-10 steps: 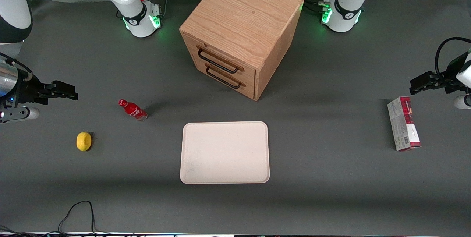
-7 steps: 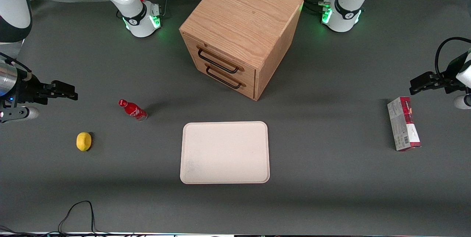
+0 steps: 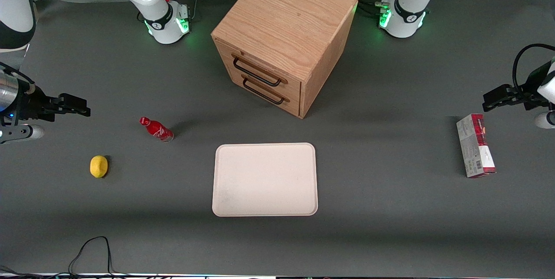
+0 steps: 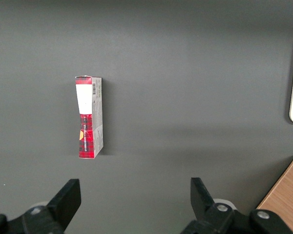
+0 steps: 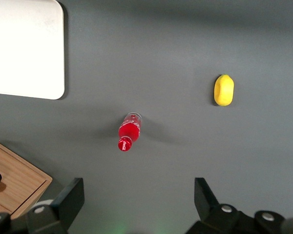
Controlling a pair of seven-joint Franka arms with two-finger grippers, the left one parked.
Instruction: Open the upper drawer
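Observation:
The upper drawer (image 3: 291, 85) is the higher of two in the oak cabinet (image 3: 286, 19) and sits flush, with its thin black bar handle (image 3: 256, 72) across the front. The lower drawer (image 3: 293, 102) has the same handle. My gripper (image 3: 82, 108) hovers at the working arm's end of the table, well away from the cabinet, with its fingers pointing down. It is open with nothing between the fingers (image 5: 71, 195). In the right wrist view a corner of the cabinet (image 5: 17, 181) shows, along with a bit of black handle.
A red bottle (image 3: 156, 128) lies between my gripper and the cabinet's front. A lemon (image 3: 99, 166) rests nearer the front camera. A cream tray (image 3: 265, 179) lies in front of the cabinet. A red-and-white box (image 3: 475, 151) sits toward the parked arm's end.
My gripper has barely moved. Everything else has stayed where it was.

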